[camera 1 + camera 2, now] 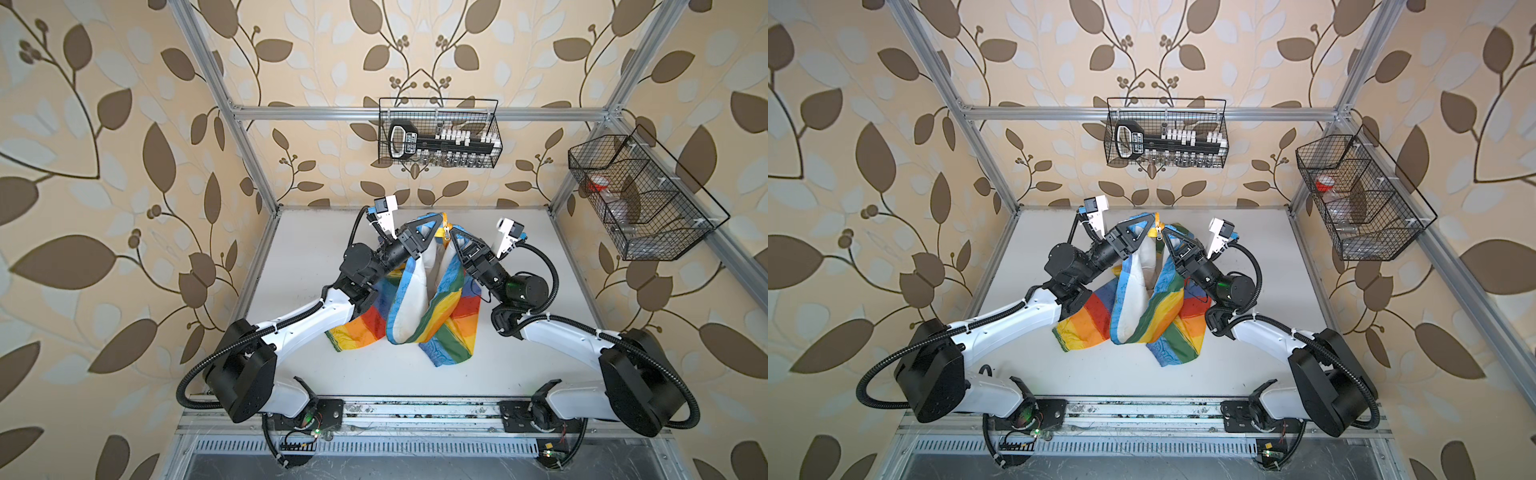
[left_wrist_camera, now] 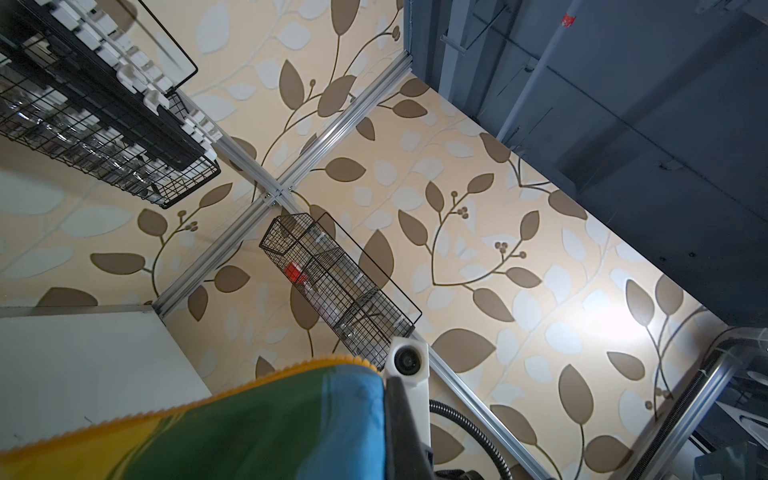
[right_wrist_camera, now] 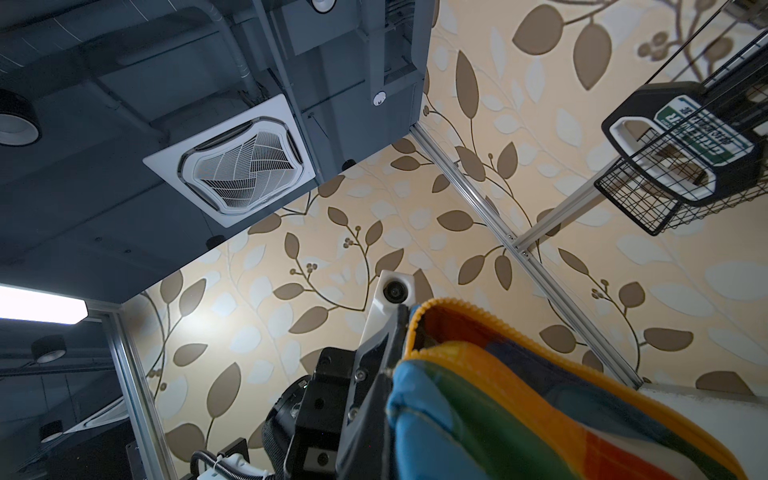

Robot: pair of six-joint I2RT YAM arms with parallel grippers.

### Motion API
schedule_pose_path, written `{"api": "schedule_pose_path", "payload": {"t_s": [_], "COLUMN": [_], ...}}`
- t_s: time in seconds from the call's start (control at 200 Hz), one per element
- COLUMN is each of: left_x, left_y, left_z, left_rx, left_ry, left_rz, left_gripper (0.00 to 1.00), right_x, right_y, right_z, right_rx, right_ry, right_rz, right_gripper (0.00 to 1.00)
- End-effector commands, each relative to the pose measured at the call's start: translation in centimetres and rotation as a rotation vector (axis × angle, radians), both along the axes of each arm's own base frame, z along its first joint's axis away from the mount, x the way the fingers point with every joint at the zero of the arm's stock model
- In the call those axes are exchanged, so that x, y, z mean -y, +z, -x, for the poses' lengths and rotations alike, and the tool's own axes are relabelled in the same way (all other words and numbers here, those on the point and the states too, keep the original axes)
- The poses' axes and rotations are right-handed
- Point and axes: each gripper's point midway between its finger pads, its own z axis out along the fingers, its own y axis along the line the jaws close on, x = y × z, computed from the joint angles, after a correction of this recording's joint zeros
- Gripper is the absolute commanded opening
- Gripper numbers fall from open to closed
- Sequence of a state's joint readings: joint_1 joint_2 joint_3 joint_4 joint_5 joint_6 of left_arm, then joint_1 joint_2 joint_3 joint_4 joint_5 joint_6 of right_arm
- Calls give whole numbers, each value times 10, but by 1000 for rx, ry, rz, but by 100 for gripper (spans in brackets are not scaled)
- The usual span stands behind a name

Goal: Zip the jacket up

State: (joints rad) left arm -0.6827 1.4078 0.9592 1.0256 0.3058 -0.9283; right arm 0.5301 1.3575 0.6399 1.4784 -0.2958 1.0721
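So here's where you're at: your left gripper (image 1: 437, 225) and right gripper (image 1: 454, 237) are both raised over the back half of the table (image 1: 311, 245), tips nearly meeting. Each one is pinched tight on the top of the jacket (image 1: 440, 307). Left has a blue corner with yellow trim, right has the blue edge just beside it.

In both top views the jacket hangs from those two pinch points like a tent. Its lower part is bunched on the table between your two arms, rainbow stripes facing out. The off-white lining (image 1: 415, 289) shows in the gap down the middle, so the two front edges hang apart below the grippers. A small grey zipper pull (image 1: 447, 234) dangles right between the two tips. I can't tell if either gripper is actually touching it.

Left wrist view is mostly wall, with the jacket (image 2: 270, 428) filling one corner: green and blue cloth, orange-yellow zipper tape (image 2: 174, 409) along its edge. Right wrist view has the jacket (image 3: 519, 419) bunched close to the lens, with the zipper tape (image 3: 469, 307) looping over the top.

Background: a wire basket (image 1: 415, 163) on the back wall and a second wire basket (image 1: 665, 245) on the right wall, both well apart from the jacket.
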Motion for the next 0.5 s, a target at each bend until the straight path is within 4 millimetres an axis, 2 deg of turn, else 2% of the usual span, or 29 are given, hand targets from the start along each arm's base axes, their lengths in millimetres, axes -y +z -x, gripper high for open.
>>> {"api": "schedule_pose_path", "payload": {"t_s": [0.0, 0.25, 0.495], "left_x": [-6, -11, -6], "left_y": [28, 35, 29], "left_z": [19, 22, 21], "left_rx": [94, 104, 89], "left_ry": [-28, -17, -41], "left_rz": [77, 88, 85], "left_gripper": [0, 0, 0], "right_x": [6, 7, 7], "right_y": [24, 25, 27], "right_z": [8, 7, 7], "right_rx": [76, 75, 76], "right_ry": [-13, -17, -15], "right_rz": [-56, -61, -66], "right_gripper": [0, 0, 0]}}
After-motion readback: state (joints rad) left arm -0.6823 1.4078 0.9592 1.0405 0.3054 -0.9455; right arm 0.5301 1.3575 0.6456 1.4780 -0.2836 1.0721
